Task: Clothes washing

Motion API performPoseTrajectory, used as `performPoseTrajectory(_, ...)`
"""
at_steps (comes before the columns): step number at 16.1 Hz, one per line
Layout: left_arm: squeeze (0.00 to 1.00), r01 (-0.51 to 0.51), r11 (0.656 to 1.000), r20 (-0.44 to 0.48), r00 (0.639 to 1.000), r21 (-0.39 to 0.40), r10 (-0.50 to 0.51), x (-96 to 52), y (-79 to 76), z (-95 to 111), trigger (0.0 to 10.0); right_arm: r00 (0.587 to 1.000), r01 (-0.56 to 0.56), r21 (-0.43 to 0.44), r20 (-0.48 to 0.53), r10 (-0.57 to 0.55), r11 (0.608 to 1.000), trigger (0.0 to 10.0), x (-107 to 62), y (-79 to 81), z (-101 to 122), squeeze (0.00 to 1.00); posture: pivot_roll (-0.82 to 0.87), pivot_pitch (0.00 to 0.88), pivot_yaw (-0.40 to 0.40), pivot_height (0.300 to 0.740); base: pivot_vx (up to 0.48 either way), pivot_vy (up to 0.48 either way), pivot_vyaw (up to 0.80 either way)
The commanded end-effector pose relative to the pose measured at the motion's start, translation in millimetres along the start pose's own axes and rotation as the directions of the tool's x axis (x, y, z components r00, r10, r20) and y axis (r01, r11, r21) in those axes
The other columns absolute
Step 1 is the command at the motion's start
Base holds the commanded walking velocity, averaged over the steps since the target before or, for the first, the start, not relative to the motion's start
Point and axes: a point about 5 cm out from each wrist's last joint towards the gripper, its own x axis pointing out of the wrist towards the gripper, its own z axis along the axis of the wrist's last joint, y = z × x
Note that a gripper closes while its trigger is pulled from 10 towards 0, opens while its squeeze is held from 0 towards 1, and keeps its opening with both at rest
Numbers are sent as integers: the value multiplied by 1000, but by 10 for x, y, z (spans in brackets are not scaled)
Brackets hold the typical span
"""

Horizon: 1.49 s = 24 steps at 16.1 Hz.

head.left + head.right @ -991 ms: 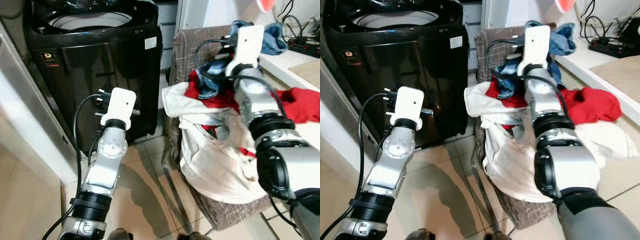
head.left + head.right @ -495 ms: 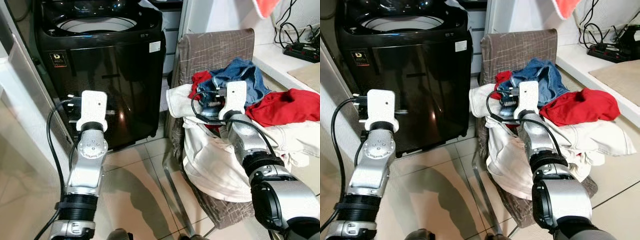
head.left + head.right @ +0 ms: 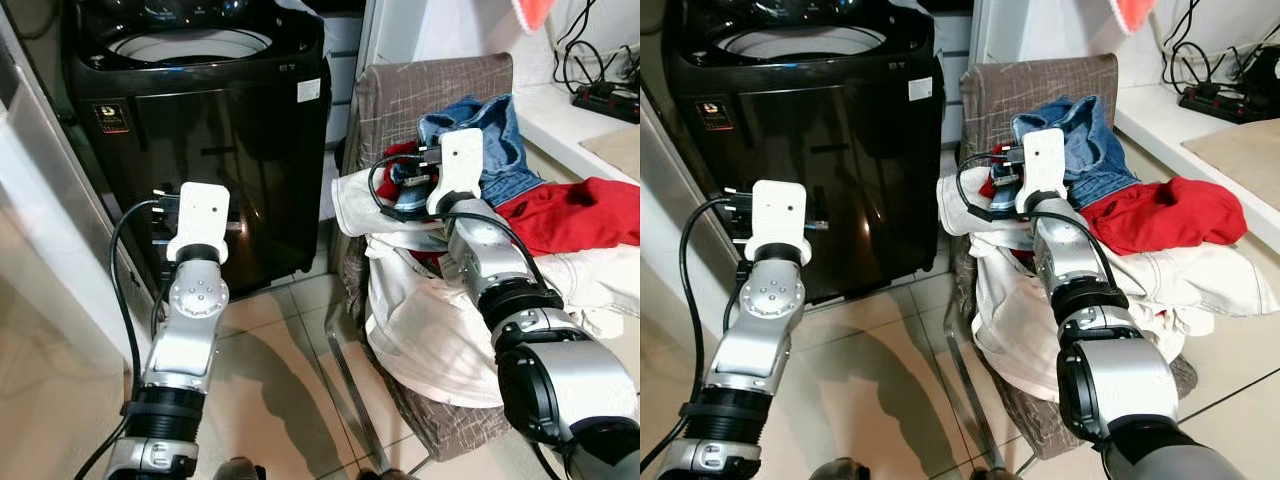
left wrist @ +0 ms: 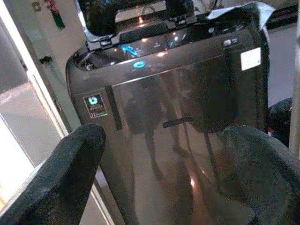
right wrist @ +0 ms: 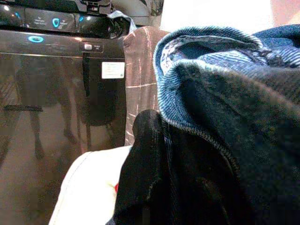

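Observation:
A black top-loading washing machine [image 3: 200, 130] stands with its lid up, the drum opening showing at the top. To its right, a brown chair [image 3: 420, 85] carries a pile of clothes: blue jeans [image 3: 490, 130] on top, a red garment [image 3: 570, 215] and a cream garment [image 3: 430, 320]. My right gripper [image 5: 187, 154] is shut on a fold of the jeans and holds it lifted above the pile. My left gripper [image 4: 166, 140] hangs open in front of the machine's glossy front panel, with nothing between its fingers [image 4: 70, 168].
A white counter [image 3: 560, 110] with a power strip [image 3: 610, 98] and cables runs along the right behind the chair. A pale door frame [image 3: 50, 230] borders the left. Tiled floor [image 3: 280, 380] lies between the machine and the chair.
My right arm came down from high over the chair toward the pile with the jeans in its grip. The left arm shifted slightly; the camera also moved.

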Motion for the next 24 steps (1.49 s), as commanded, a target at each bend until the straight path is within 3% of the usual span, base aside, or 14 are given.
performPoseTrajectory(1,0,-20,1000,6,1000,-9,20,31,37,29,10000,996,-41,-18,81,42,999,10000,67,70,210,0,59,0,-36,740,0,0,0)
performPoseTrajectory(3,0,-106,994,-15,994,-18,106,10,172,-21,10000,971,-168,-74,159,178,983,10000,103,337,383,0,59,0,-40,740,0,0,0)
performPoseTrajectory(4,0,-133,991,-25,991,-32,132,6,227,-41,10000,966,-191,-71,165,200,979,10000,106,394,398,0,59,0,-40,740,0,0,0)
performPoseTrajectory(5,0,-149,988,-35,988,-27,148,6,288,-75,10000,972,-183,-39,143,186,982,10000,103,400,349,0,66,0,-46,740,0,0,0)
performPoseTrajectory(7,0,-125,992,-37,992,-18,124,8,280,-85,10000,991,-111,56,83,106,992,10000,74,261,195,0,73,0,-51,740,0,0,316)
performPoseTrajectory(9,0,-117,993,-40,992,-22,116,-1,264,-90,10000,997,-70,68,31,68,995,10000,27,174,55,0,73,0,-51,740,0,0,600)
performPoseTrajectory(12,0,-119,992,-44,992,-47,117,-19,255,-87,10000,998,-60,56,33,58,997,10000,-4,139,17,0,69,0,-45,740,0,0,523)
performPoseTrajectory(14,0,-116,992,-44,992,-43,114,-16,246,-83,10000,987,-143,16,78,141,990,10000,0,285,77,0,63,0,-39,740,0,0,500)
performPoseTrajectory(16,0,-112,993,-47,993,-42,110,-15,219,-85,10000,949,-283,8,146,279,959,10000,-17,569,164,0,59,0,-40,740,0,0,494)
performPoseTrajectory(19,0,-110,993,-46,993,-42,108,-11,210,-80,10000,904,-397,8,174,389,918,10000,-61,781,179,0,59,0,-40,740,0,0,483)
performPoseTrajectory(21,0,-107,993,-46,993,-42,105,-8,207,-77,10000,923,-362,-1,137,359,932,10000,-49,750,127,0,62,0,-42,740,0,0,488)
performPoseTrajectory(23,0,-99,994,-45,994,-40,97,-5,204,-77,10000,975,-209,-40,72,211,977,10000,-13,515,58,0,62,0,-42,740,0,0,0)
performPoseTrajectory(24,0,-98,994,-46,994,-38,96,-3,210,-81,10000,976,-205,-35,66,207,978,10000,-18,473,44,0,62,0,-42,740,0,0,0)
